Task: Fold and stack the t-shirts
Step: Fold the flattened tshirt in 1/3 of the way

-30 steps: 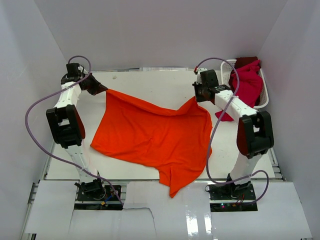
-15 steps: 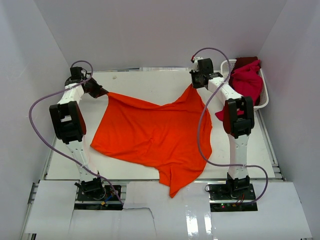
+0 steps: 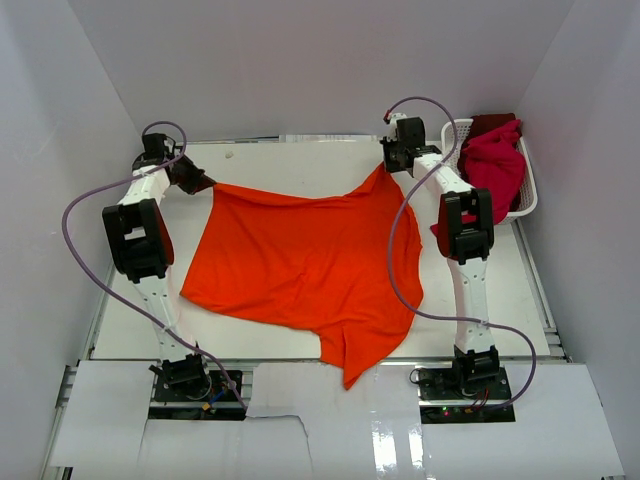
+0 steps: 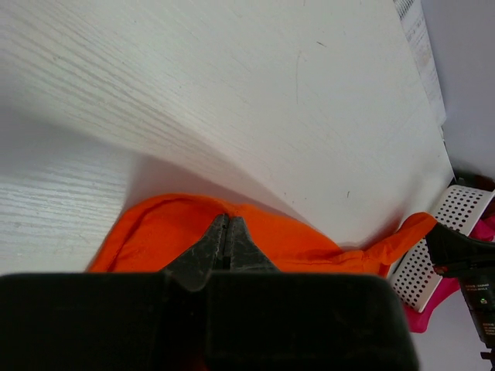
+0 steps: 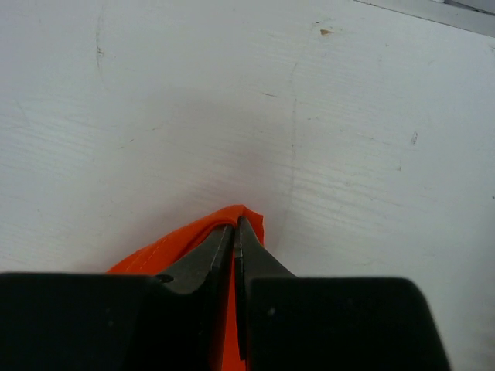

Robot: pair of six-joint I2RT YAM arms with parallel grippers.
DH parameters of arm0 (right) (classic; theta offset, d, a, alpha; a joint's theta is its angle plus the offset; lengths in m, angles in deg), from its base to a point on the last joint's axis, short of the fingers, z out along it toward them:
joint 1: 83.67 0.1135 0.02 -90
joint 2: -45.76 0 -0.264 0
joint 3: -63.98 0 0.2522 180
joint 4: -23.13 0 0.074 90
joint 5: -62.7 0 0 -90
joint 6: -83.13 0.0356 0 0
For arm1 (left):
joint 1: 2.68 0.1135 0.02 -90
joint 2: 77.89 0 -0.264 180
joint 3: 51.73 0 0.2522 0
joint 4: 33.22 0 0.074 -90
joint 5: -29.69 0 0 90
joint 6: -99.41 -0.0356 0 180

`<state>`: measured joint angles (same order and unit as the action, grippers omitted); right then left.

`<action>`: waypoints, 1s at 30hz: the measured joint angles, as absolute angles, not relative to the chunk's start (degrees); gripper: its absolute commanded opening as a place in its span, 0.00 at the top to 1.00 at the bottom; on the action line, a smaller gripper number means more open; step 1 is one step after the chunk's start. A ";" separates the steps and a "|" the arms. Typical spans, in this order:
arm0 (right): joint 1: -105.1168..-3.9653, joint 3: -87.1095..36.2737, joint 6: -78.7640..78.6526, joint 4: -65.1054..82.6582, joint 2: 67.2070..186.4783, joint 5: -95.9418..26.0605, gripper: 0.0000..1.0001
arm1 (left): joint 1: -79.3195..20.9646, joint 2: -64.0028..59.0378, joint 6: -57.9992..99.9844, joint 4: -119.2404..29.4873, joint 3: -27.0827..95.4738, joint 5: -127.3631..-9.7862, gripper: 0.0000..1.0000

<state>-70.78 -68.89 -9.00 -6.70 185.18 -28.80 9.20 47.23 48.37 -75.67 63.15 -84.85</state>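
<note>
Left hand point(image 3: 206, 183), right hand point(image 3: 385, 167) pinch orange t-shirt point(image 3: 300, 260) by far corners

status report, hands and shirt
Left hand shut on orange shirt, far corner. Right hand shut on its other far corner. Shirt spread between. Basket at right, clear of it.

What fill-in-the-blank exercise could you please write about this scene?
The left pincer and right pincer are both shut on the ____ shirt.
The red shirts lie in the white ____.
It stands at the table's far ____ corner.
Missing words: orange; basket; right.
</note>
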 measured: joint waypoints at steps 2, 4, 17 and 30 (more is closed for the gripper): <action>-70.81 -69.37 -9.00 -5.52 186.25 -28.88 0.92 | 9.20 47.47 48.44 -75.62 63.30 -84.63 1.00; -70.81 -69.88 -9.05 -4.06 187.21 -28.97 0.92 | 9.20 47.47 48.46 -75.62 63.34 -84.41 1.00; -71.31 -70.14 -10.20 11.63 189.98 -30.22 0.92 | 8.81 47.49 49.33 -74.01 63.63 -83.43 1.00; -72.09 -69.99 -8.04 31.46 193.92 -32.51 0.92 | 8.74 47.30 49.53 -72.15 59.08 -82.12 1.00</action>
<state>-72.09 -69.99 -8.04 31.46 193.92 -32.51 8.74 47.30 49.53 -72.15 59.08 -82.12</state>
